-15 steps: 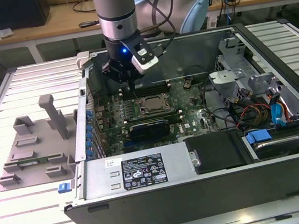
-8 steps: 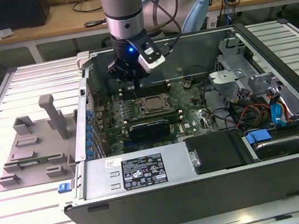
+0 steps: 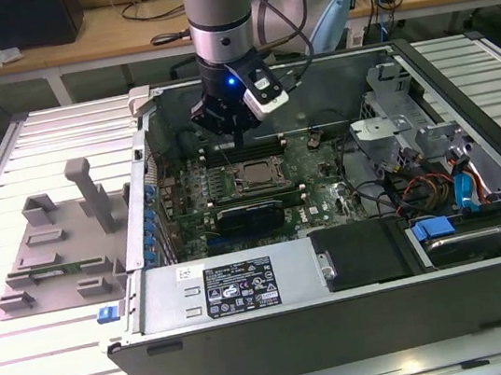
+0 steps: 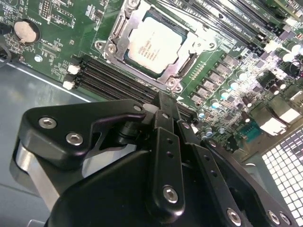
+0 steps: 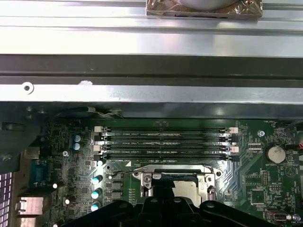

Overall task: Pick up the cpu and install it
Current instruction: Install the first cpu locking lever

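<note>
The cpu (image 3: 256, 176) lies flat in its socket on the green motherboard (image 3: 320, 177) inside the open computer case. Its silvery top (image 4: 151, 45) sits within the metal socket frame (image 4: 191, 49). My gripper (image 3: 239, 140) hangs just above the board, a little toward the case's far wall from the socket. In the second wrist view the black fingers (image 4: 166, 123) stand shut against each other with nothing between them, and their tips are over the memory slots (image 4: 113, 80) beside the socket. In the first wrist view the cpu (image 5: 185, 189) is partly hidden by the gripper body.
A grey plastic fixture (image 3: 52, 245) lies on the slatted table at the exterior view's left. Inside the case are a long black card (image 3: 250, 214), a power supply (image 3: 237, 286), and a drive cage with cables (image 3: 439, 183). The case's far wall (image 5: 151, 94) is close to the gripper.
</note>
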You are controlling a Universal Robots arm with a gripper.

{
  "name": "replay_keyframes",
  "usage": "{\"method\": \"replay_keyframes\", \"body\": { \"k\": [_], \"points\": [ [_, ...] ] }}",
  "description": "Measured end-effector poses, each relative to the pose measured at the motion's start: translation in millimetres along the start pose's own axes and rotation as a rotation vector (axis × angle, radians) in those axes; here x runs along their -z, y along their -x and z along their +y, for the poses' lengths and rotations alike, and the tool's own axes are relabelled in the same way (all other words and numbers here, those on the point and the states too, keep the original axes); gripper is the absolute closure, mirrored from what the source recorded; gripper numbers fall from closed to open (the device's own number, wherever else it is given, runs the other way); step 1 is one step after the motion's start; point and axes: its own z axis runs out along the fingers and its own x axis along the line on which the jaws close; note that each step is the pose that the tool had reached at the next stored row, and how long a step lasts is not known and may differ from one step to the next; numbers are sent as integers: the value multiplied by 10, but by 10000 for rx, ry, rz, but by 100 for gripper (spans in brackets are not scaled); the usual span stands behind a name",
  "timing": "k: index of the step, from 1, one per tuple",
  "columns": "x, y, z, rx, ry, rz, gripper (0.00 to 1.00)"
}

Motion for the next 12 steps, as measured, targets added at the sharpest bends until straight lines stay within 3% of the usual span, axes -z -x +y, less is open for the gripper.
{"method": "replay_keyframes", "body": {
  "k": [7, 9, 10, 12],
  "points": [
    [28, -11, 3, 1, 0, 0, 89],
    [28, -96, 4, 4, 0, -1, 89],
    [27, -183, 5, 2, 0, -3, 89],
    [27, -246, 5, 1, 0, -3, 89]
  ]
}}
